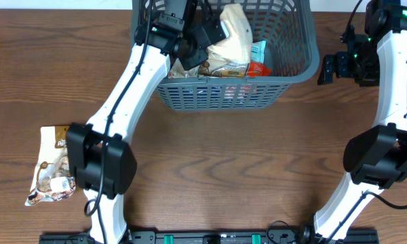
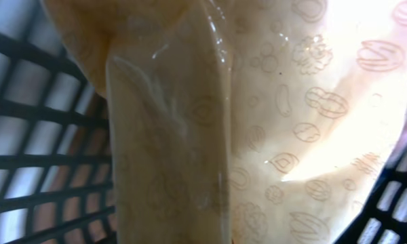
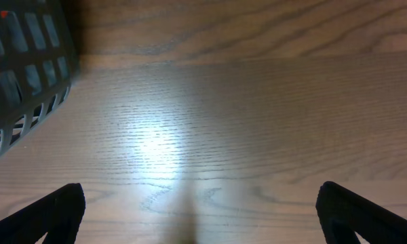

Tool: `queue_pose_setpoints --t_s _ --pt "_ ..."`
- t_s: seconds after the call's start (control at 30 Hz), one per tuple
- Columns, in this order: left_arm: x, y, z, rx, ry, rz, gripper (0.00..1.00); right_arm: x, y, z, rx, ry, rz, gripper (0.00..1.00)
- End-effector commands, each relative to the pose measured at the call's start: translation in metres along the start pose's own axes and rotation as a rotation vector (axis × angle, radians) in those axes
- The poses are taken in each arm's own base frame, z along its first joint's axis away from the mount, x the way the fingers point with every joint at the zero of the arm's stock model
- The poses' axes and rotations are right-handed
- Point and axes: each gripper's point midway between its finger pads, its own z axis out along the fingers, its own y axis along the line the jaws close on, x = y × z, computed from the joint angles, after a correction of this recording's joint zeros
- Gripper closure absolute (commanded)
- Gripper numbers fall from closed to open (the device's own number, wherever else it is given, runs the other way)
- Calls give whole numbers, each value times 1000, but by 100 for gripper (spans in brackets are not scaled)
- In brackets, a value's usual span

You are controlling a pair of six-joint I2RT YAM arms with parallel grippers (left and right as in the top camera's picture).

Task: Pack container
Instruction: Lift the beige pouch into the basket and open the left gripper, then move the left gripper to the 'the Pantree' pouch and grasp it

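Overhead, saw a snack packet flat on the table at far left, then the left gripper inside the basket at the far middle, against a cream bag above other packets. Could not tell its fingers' grip, with that bag filling the left wrist view. Found the right gripper just right of the basket, over bare wood, fingers spread wide.

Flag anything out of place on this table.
One snack packet lies alone on the table at the far left, well outside the basket where the other packets are piled. Nothing looks spilled or damaged.
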Motion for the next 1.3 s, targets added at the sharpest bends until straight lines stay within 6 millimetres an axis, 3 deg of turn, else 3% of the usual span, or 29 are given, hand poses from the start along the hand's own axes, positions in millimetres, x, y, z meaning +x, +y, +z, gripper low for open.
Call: queue_pose_setpoints --t_s 0.0,0.1,0.2,0.23,0.27,0.43,0.53,0.7,0.8,0.93,1.03,1.17,1.23,1.27 --pt "-12 8 -13 -15 -50 16 87 1 3 -5 4 -10 -7 1" --pt "-8 11 -11 -15 -44 8 83 1 3 -5 4 -10 -9 1" --pt "-9 12 -12 -18 -45 -4 59 1 3 -5 4 -11 -9 1" --pt "-9 12 -13 -19 -47 -14 27 1 3 -5 4 -10 -9 1" --pt "-9 12 -14 -20 -48 -24 1 1 3 -5 4 -10 -9 1" --pt "-15 19 -35 -67 -63 -57 1 2 3 -5 4 -10 -9 1" --pt "-19 33 -67 -159 -66 -63 1 1 3 -5 4 -10 -9 1" --pt "-18 67 -153 -402 -83 -154 1 1 3 -5 4 -14 -9 1" --pt "-8 85 -211 -520 -126 -250 1 0 3 -5 5 -14 -9 1" --pt "35 97 -279 -620 -151 -465 1 0 3 -5 5 -15 -9 1" --pt "98 95 -314 -681 -60 -696 2 0 3 -5 5 -18 -9 1" --pt "179 68 -338 -697 117 -998 1 -2 3 -5 6 -23 -9 1" --pt "210 48 -343 -677 218 -1070 1 -3 2 -6 7 -29 -9 1" --pt "215 44 -344 -674 235 -1082 2 -4 2 -6 7 -31 -9 1"
